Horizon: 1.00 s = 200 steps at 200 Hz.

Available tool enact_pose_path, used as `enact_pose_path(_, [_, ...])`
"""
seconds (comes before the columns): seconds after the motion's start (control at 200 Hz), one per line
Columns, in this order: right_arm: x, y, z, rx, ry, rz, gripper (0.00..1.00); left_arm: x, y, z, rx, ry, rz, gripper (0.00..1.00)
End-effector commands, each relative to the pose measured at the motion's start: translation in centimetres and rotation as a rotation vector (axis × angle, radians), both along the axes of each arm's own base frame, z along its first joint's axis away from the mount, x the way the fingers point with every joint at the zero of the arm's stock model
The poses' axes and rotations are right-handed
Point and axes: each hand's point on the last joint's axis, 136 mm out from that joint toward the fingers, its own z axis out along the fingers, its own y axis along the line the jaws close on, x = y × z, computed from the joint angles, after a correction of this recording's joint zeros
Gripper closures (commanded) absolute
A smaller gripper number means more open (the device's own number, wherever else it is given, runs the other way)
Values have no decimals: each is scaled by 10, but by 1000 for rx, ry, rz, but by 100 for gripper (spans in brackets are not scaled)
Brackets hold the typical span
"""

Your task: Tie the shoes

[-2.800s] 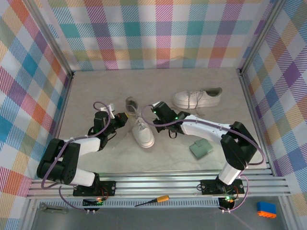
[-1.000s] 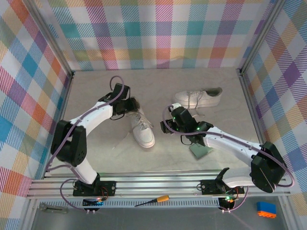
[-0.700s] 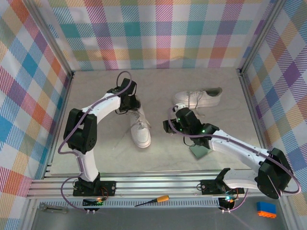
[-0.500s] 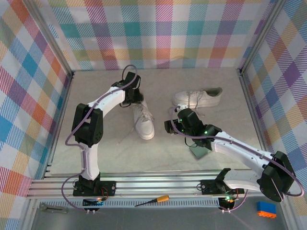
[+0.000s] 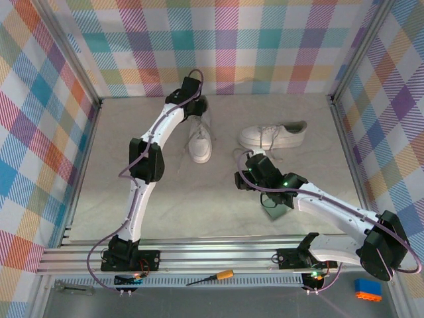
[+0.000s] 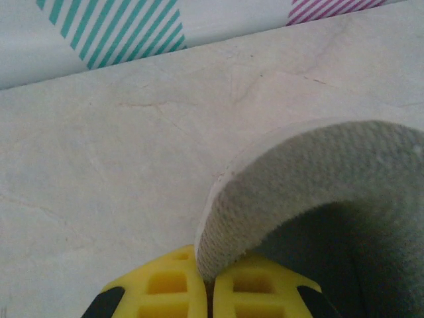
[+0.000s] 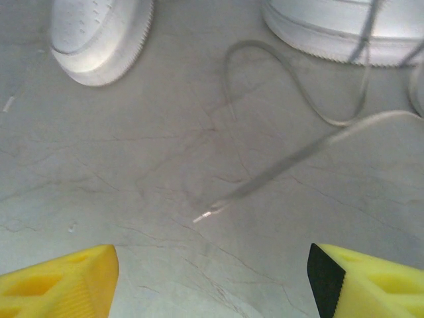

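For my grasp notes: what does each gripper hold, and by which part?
The left gripper pinches one shoe by its grey-lined opening rim; right gripper is open, holding nothing.

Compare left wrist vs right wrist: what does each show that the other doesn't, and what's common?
Left wrist, not right: the left gripper shut on the grey-lined heel collar of one sneaker, with a strip of striped wall behind.
Right wrist, not left: the right gripper open above the table, a loose lace lying on it with its tip ahead of the fingers, and the sole edge of the second sneaker.
Shared: the marbled table, and the first sneaker, seen heel-on in left wrist and toe-on in right wrist.
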Motion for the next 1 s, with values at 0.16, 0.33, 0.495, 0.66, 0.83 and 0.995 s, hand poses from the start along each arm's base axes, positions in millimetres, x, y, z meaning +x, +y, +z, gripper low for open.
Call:
enact_pose_path(0.16, [11,-55,30,70,-35,-347,1,46,27,44,-103,-206,68,38])
enact_pose_path(0.33, [31,-112,51,218,-158,-712,1,19,-5,127,-210,-296,11,1])
enact_pose_path(0.495, [77,-141,67,358,-157,-871,1,-51,-36,199,-253,-374,-68,0])
enact_pose_path(0.66, [127,-162,61,439,-11,-1046,1,-144,-46,224,-383,-446,-102,0])
enact_pose_path(0.83, [178,-170,40,500,122,-1122,2,-229,-58,196,-422,-416,-162,0])
enact_pose_path(0.995, [203,-183,11,509,265,-1229,7,-283,-60,156,-403,-316,-203,0])
